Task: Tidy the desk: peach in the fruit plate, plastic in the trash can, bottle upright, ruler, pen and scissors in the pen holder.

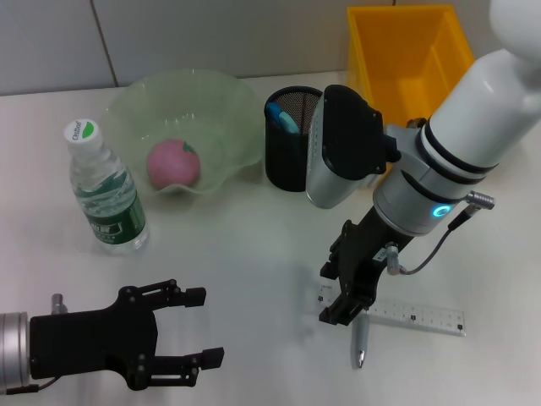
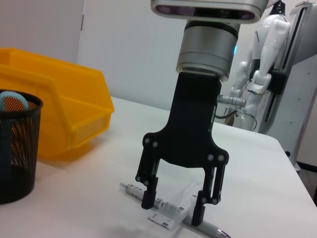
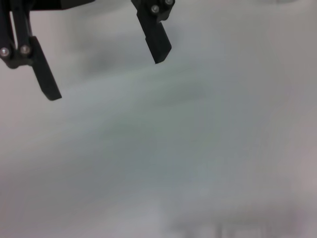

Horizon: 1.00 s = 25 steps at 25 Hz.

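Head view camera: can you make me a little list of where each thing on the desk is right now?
peach: in the fruit plate
bottle: upright, beside the plate
pen holder: holds something blue
ruler: flat on the desk
pen: lying across the ruler
right gripper: open, beside pen and ruler
left gripper: open, holding nothing
yellow bin: behind the pen holder

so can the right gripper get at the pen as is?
Probably yes. The right gripper is open, fingers above bare table beside the pen and ruler; nothing blocks it, though the ruler lies against the pen.

Bright, even light; right wrist seemingly defocused.
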Motion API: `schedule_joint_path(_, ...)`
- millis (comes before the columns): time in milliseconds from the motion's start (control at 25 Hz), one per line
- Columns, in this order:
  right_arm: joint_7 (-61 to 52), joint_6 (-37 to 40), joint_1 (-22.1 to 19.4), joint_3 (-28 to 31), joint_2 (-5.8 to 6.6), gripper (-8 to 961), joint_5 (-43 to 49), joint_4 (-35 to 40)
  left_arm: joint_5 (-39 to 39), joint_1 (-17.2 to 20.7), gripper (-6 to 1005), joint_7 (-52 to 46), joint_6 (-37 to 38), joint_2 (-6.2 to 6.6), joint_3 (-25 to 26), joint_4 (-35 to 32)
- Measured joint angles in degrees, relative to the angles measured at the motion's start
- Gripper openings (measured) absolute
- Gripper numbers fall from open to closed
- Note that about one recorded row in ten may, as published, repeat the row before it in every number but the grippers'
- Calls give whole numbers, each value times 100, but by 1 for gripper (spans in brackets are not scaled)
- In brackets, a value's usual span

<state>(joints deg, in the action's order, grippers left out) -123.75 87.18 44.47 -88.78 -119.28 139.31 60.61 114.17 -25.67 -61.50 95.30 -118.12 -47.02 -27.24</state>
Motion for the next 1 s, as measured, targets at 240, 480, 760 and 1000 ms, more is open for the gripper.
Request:
schedule_joint_path(240, -3, -140, 4, -144, 1, 657, 0, -73, 1, 0, 853, -3, -17, 0, 0, -1)
schedule_joint_path(480, -5, -227, 24, -215, 2, 641, 0, -120, 1, 0, 853, -3, -27, -8, 0, -1)
schedule_joint_path(760, -5, -323, 48, -280, 2, 616, 0, -230, 0, 0, 853, -3, -29, -9, 0, -1)
schedule_joint_path(1000, -6, -400, 64, -397, 2, 593, 0, -278, 0, -10, 852, -3, -29, -15, 0, 0)
